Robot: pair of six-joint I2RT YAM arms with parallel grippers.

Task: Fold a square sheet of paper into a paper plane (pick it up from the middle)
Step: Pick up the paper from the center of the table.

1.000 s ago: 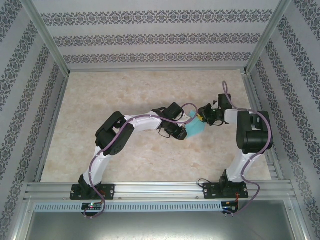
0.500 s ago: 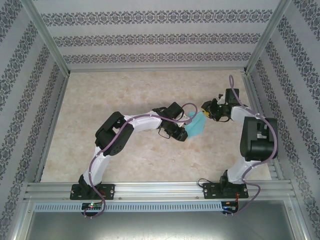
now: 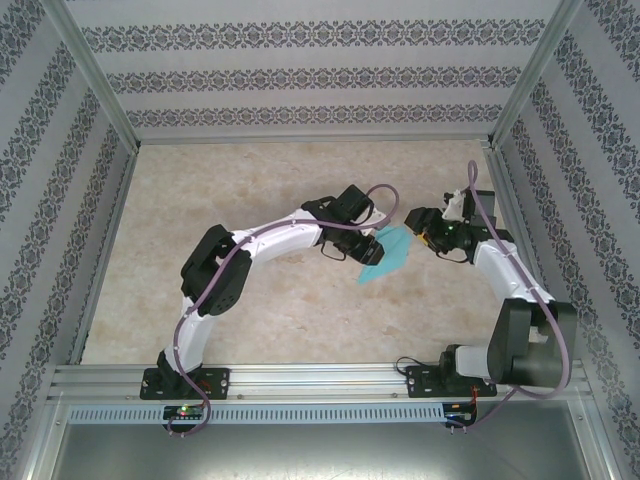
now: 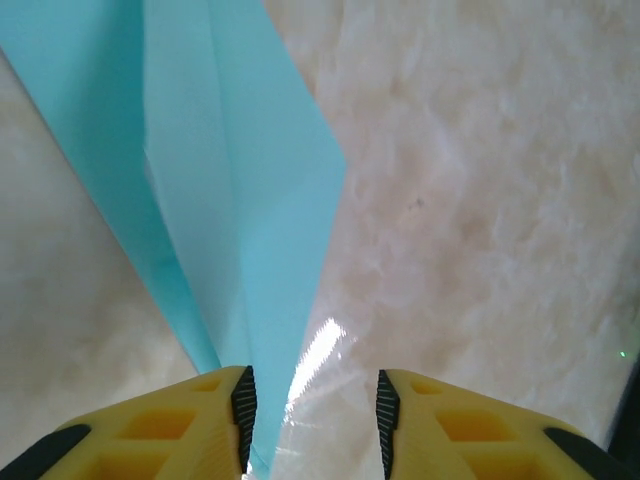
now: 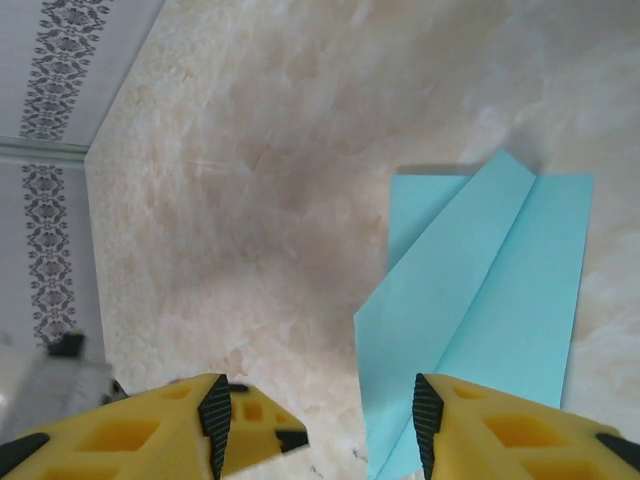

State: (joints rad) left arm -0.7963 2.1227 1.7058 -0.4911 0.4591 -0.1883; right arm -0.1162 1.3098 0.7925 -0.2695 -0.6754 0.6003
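Loosely, paper plane (image 4: 235, 210) edge inside parted left gripper (image 4: 314, 405).

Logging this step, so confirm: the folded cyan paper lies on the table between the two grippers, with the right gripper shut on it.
Wrong: the right wrist view shows the right gripper open, its jaws apart, not clamping the folded cyan paper. The rest holds.

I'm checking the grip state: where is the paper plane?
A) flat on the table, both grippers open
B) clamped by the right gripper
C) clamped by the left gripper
A: the paper plane lies flat on the table, and the left gripper and right gripper both stand open.
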